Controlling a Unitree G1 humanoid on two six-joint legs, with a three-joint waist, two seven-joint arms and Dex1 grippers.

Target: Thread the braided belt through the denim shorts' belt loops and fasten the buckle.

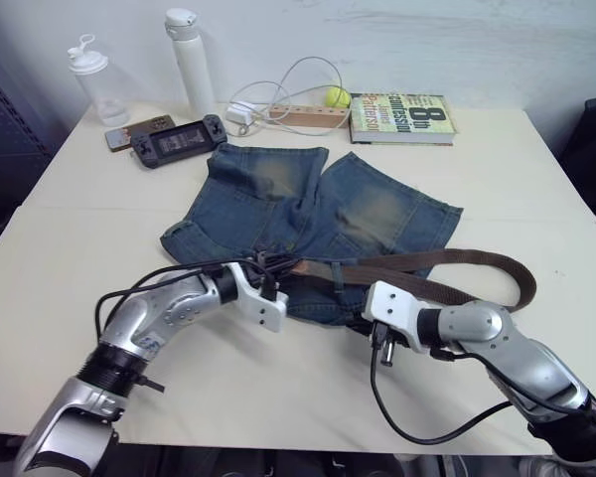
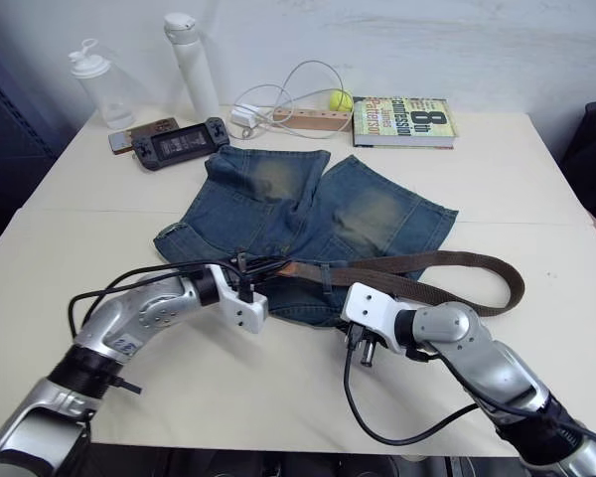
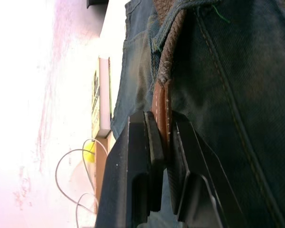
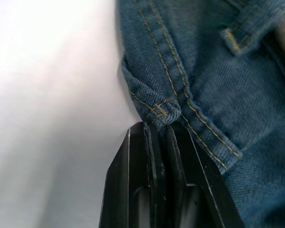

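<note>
The denim shorts [image 1: 308, 209] lie flat mid-table, waistband toward me. The braided belt [image 1: 457, 260] runs along the waistband, curves out to the right and doubles back. My left gripper [image 1: 270, 276] is shut on the belt's tan leather tip [image 3: 160, 102], held at the waistband's left part. My right gripper [image 1: 356, 320] is shut on a folded edge of the shorts' waistband [image 4: 156, 111]. A belt loop [image 4: 237, 31] shows just beyond that pinch. The buckle is hidden.
At the table's far edge stand a clear bottle [image 1: 97, 81] and a white flask [image 1: 191, 60]. Beside them lie a phone [image 1: 137, 130], a game console [image 1: 179, 140], a white cable [image 1: 278, 94], a wooden block [image 1: 303, 116], a yellow ball [image 1: 337, 96] and a book [image 1: 401, 117].
</note>
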